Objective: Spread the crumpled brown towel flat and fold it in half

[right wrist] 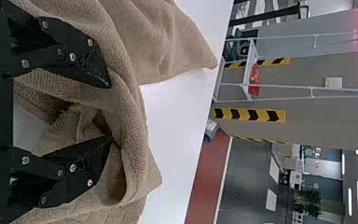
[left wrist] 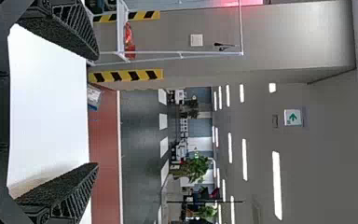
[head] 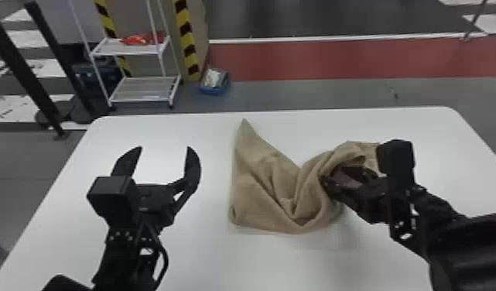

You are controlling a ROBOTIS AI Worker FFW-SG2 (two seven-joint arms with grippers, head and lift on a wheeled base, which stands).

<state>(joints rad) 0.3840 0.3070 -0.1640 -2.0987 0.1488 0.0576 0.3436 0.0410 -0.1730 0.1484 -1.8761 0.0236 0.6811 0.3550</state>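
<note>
2 claws, 1 towel, 1 surface. left claw (head: pixel 165 147) in left half of head view, over left part of the surface (head: pixel 204 255); fingers spread wide, nothing between them, touches nothing. left wrist view: same, 2 fingers (left wrist: pixel 70 32) well apart, strip of towel at lower left of the frame.

right claw (head: pixel 331 174) right of centre in head view, in at right part of the towel (head: pixel 254 154). right wrist view: its 2 fingers (right wrist: pixel 93 70) apart, less wide than the left claw's; cloth folds lie around and against them, tips touch cloth, not closed on it.

towel: brown, crumpled, on surface, centre to right of head view. 1 pointed corner up toward top centre, flatter part on the left, deep folds in the middle, bunched part by the right claw.

background: 1 white rack (head: pixel 134 46) upper left, 2 shelves seen in head view, 1 orange-red item (head: pixel 142 39) on the upper one. 1 blue bin (head: pixel 214 91) on floor, top, left of centre, whitish stuff inside. 2 yellow-black strips (head: pixel 187 36) upper left. 2 dark posts (head: pixel 51 46) far upper left. 1 red floor band (head: pixel 336 58) across upper right. 1 green-arrow sign (left wrist: pixel 292 117) right side of left wrist view.
</note>
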